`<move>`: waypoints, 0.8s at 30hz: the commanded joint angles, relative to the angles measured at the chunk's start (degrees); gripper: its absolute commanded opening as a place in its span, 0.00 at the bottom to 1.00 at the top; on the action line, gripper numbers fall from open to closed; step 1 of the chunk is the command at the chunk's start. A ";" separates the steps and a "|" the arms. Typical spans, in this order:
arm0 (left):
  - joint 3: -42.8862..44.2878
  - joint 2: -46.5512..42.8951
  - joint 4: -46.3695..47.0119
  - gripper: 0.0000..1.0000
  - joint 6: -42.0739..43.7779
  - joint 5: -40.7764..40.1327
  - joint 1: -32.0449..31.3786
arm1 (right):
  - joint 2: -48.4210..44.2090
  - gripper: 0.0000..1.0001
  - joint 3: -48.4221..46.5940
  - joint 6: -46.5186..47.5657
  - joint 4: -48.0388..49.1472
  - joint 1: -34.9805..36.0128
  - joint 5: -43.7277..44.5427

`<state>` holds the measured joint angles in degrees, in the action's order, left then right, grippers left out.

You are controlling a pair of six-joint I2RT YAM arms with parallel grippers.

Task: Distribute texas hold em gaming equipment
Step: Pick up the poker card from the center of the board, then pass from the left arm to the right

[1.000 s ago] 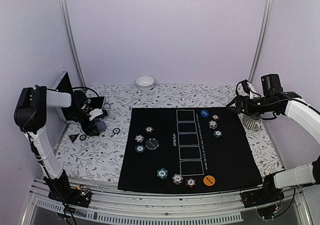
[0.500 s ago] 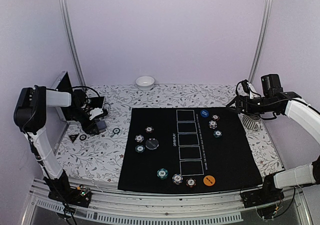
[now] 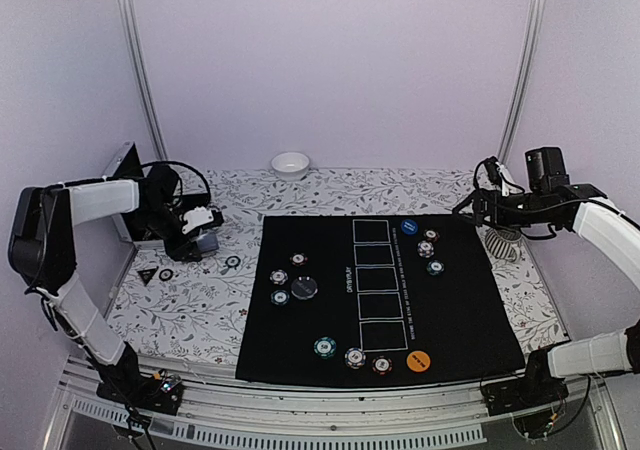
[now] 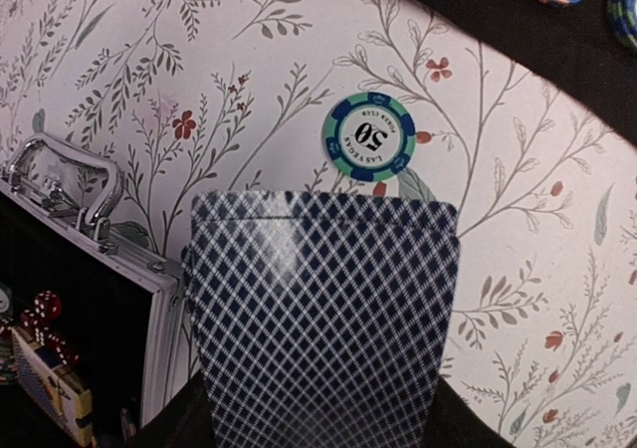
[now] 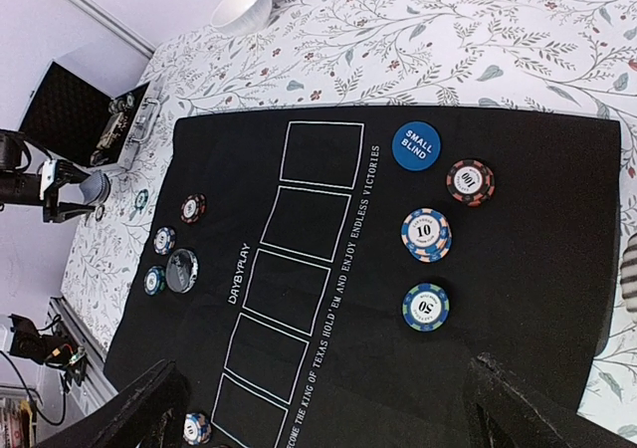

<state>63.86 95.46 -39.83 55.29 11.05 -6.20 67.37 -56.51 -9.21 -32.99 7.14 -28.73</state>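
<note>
Nine poker chips (image 3: pixel 325 347) and three button discs (image 3: pixel 419 361) sit on the mat (image 3: pixel 460 310), its five boxes (image 3: pixel 377 306) cardless (dealing remains, I judge); left gripper (image 3: pixel 198 238) clamps playing cards (image 4: pixel 323 319), right gripper (image 5: pixel 323 368) gapes wide, empty.

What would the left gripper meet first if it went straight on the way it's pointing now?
Probably the green 50 chip, just beyond the playing cards the left gripper holds; depth is unclear.

Navy-and-white lattice-backed playing cards (image 4: pixel 323 319), green-and-blue striped chip (image 4: pixel 368 136), floral white tablecloth (image 4: pixel 518 169), black mat (image 3: pixel 450 310).
</note>
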 commanded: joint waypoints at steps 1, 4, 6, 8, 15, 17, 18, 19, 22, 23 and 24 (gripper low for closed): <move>4.23 -3.28 -4.55 0.54 -0.26 -0.75 -5.92 | -2.36 0.99 -0.82 -0.74 1.09 0.27 -2.55; 7.21 -4.64 -8.53 0.54 -0.99 -3.68 -13.36 | -2.73 0.99 -0.95 -1.22 1.58 0.25 -6.69; 9.49 -5.41 -11.18 0.54 -1.81 -5.07 -18.59 | -2.77 0.99 -0.80 -1.99 2.74 0.25 -11.31; 11.75 -6.18 -13.38 0.54 -2.61 -5.40 -23.55 | -2.61 0.99 0.10 -4.05 5.10 0.25 -17.48; 21.17 -7.20 -17.15 0.54 -3.91 -0.65 -39.65 | -4.86 0.99 9.72 -20.84 26.19 6.27 -23.74; 22.91 -7.15 -17.20 0.54 -3.69 0.94 -42.37 | -4.65 0.99 12.06 -24.86 32.33 9.91 -23.12; 23.68 -7.01 -17.31 0.54 -3.62 1.18 -43.50 | -4.39 0.99 13.12 -26.66 35.63 12.84 -22.67; 24.54 -6.59 -17.58 0.54 -3.65 1.29 -44.53 | -3.87 0.98 13.87 -28.85 38.27 15.25 -22.10; 28.08 -3.86 -20.16 0.54 -4.48 1.99 -46.43 | -0.52 0.97 12.64 -30.88 40.60 22.25 -20.21; 29.55 -2.73 -21.21 0.54 -5.02 2.11 -46.77 | 0.73 0.97 12.06 -30.74 41.28 24.09 -20.29; 30.86 -1.75 -22.26 0.54 -5.60 2.18 -47.01 | 1.76 0.97 11.78 -30.70 42.19 25.67 -20.34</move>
<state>90.08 90.43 -57.43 51.79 11.60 -52.07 65.82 -43.51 -35.35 0.32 27.14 -49.74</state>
